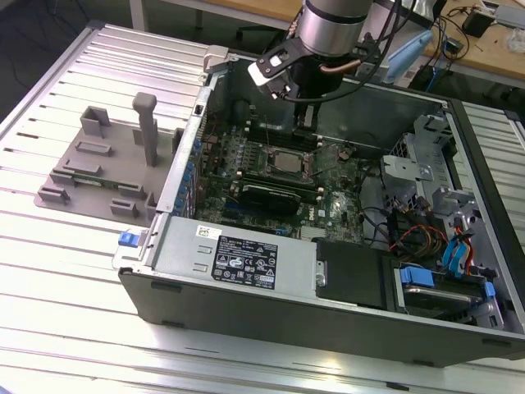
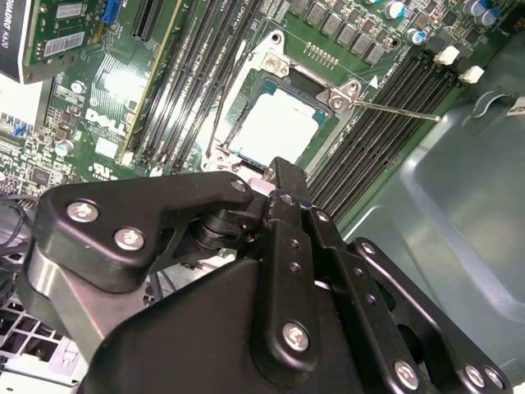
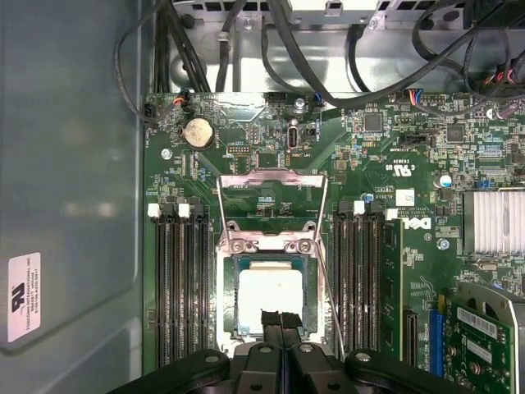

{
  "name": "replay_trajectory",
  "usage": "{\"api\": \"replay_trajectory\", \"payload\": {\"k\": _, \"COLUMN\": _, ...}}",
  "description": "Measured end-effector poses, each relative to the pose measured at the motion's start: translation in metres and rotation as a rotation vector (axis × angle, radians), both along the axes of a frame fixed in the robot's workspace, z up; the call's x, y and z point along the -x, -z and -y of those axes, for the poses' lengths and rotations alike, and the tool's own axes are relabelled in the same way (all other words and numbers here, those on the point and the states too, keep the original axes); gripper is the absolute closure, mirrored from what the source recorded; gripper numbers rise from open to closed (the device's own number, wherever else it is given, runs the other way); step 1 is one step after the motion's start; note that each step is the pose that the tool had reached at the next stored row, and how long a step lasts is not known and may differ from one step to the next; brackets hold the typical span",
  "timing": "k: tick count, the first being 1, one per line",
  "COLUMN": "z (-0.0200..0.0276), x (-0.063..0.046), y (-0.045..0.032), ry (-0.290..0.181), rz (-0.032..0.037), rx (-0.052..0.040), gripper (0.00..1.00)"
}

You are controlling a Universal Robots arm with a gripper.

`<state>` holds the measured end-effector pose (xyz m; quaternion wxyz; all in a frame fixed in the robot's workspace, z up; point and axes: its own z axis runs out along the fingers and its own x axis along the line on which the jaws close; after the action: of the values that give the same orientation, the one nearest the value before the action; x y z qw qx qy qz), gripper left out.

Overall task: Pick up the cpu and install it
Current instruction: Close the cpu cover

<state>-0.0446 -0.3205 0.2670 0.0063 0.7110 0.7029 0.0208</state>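
In the first wrist view the shiny square cpu lies flat in its motherboard socket, the thin steel frame swung open. The black hand hangs over the cpu's edge, fingers pinched together, empty. The exterior view shows the open computer case on the ribbed metal worktop.

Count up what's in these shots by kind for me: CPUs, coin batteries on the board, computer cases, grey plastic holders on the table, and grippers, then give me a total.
cpu: 1
coin battery: 1
computer case: 1
grey plastic holder: 1
gripper: 1
Total: 5
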Motion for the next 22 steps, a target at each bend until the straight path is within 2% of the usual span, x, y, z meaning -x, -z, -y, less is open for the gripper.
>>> {"api": "replay_trajectory", "payload": {"k": 6, "z": 0.0000, "x": -0.006, "y": 0.0000, "ry": 0.000, "rz": 0.0000, "rx": 0.0001, "gripper": 0.89}}
{"api": "replay_trajectory", "payload": {"k": 9, "z": 0.0000, "x": -0.015, "y": 0.0000, "ry": 0.000, "rz": -0.0001, "rx": 0.0000, "gripper": 0.89}}
{"api": "replay_trajectory", "payload": {"k": 13, "z": 0.0000, "x": -0.022, "y": 0.0000, "ry": 0.000, "rz": 0.0000, "rx": 0.0001, "gripper": 0.89}}
{"api": "replay_trajectory", "payload": {"k": 22, "z": 0.0003, "x": -0.053, "y": 0.0000, "ry": 0.000, "rz": -0.0003, "rx": 0.0001, "gripper": 0.89}}
